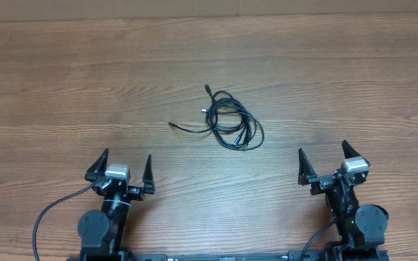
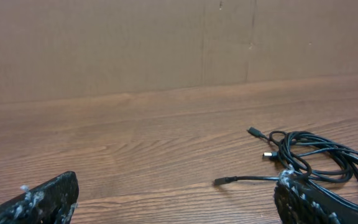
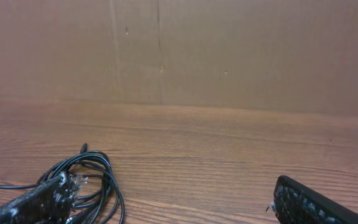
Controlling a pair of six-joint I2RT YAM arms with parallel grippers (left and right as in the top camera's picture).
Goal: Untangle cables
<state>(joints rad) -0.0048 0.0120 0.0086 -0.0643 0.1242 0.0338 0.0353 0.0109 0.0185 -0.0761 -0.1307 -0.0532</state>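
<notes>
Near the middle of the desk (image 1: 64,72), slightly right of centre, the cables (image 1: 231,123) lie in one loose black knot of overlapping loops. One plug end pokes out on the far side, and another strand trails off to the left and ends in a small plug flat on the wood. From the overhead view only bare wood grain lies between the knot and either arm.

The left fingers (image 1: 100,165) sit at the near left edge, spread as wide as they go and holding nothing, well apart from the cables. The right fingers (image 1: 348,151) sit at the near right edge, likewise spread wide with nothing in them. The knot lies between the two arms and farther out than both.

Thicker black wires (image 1: 46,214) curve from the left arm's base along the near edge, and another (image 1: 314,243) runs by the right base; neither touches the cables.

From the left wrist, the cables (image 2: 319,155) lie to the right, partly hidden behind the right-hand one of the left fingers (image 2: 316,205), whose dark pad is flecked with white. From the right wrist, the cables (image 3: 89,171) lie low on the left, partly behind one of the right fingers (image 3: 36,202). A plain brown panel (image 2: 166,43) with vertical seams stands along the desk's far edge.
</notes>
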